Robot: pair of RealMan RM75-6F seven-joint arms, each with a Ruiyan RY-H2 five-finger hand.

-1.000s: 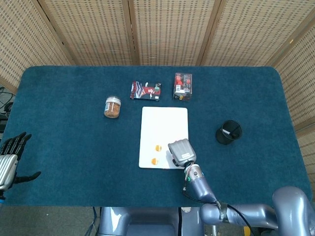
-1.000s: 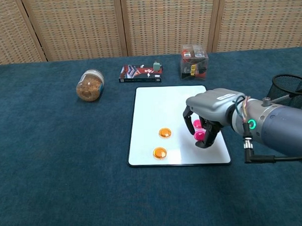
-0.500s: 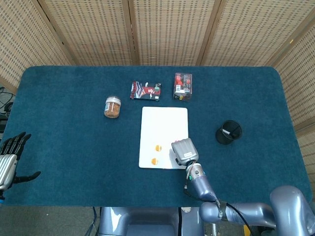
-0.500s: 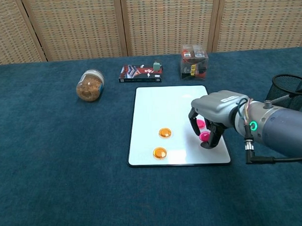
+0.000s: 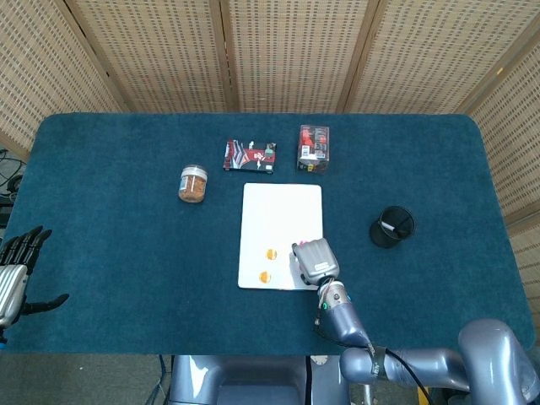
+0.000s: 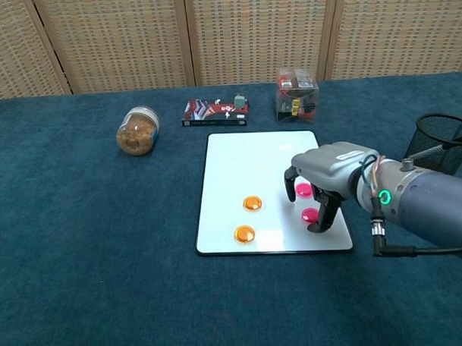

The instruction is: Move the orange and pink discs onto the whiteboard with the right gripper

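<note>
Since earlier frame, right hand [image 6: 320, 193] let pink disc [image 6: 310, 215] drop onto whiteboard [image 6: 246, 161] — fingers now parted, empty, arched over both pinks. Orange discs [image 6: 252, 203] already on board. Risk: fingertip clips disc on withdrawal — knocks it off edge. Left hand [image 5: 15, 272] idle, spread.

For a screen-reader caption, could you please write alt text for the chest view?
The robot's right hand hovers with fingers curled down over two pink discs on a whiteboard, beside two orange discs. Behind stand a jar, two boxes and a mesh cup.
</note>
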